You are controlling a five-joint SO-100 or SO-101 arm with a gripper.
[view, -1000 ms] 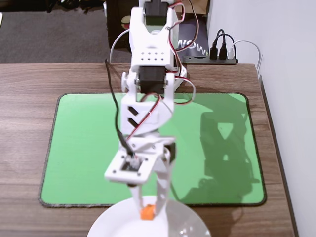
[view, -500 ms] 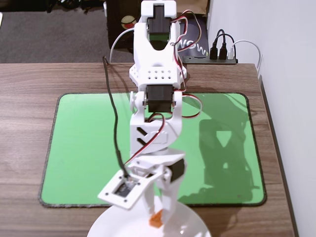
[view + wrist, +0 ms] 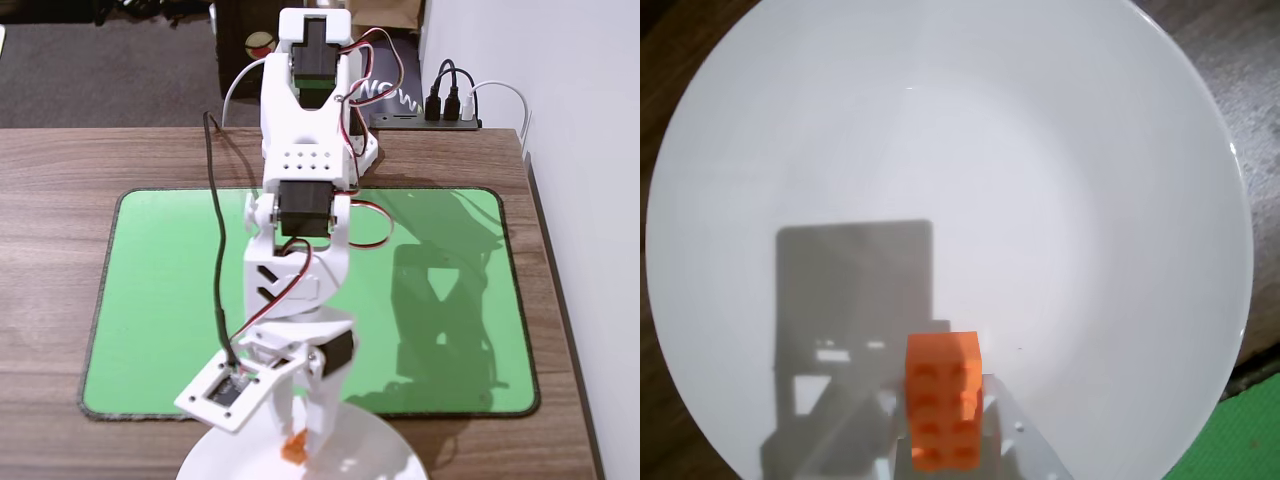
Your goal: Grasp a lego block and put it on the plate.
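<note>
The orange lego block [image 3: 294, 447] is clamped between the white fingers of my gripper [image 3: 298, 440], just above the plate [image 3: 385, 445] at the bottom edge of the fixed view. In the wrist view the studded brick [image 3: 945, 400] sits in my gripper [image 3: 945, 430] at the bottom centre. The glossy white plate [image 3: 1040, 150] fills almost the whole frame under it. The gripper's shadow falls on the plate to the left of the brick. I cannot tell whether the brick touches the plate surface.
A green mat [image 3: 160, 300] lies on the wooden table [image 3: 60, 160] behind the plate, and the arm stretches over it. A power strip with plugs [image 3: 450, 108] stands at the back right. A white wall [image 3: 590, 150] runs along the table's right edge.
</note>
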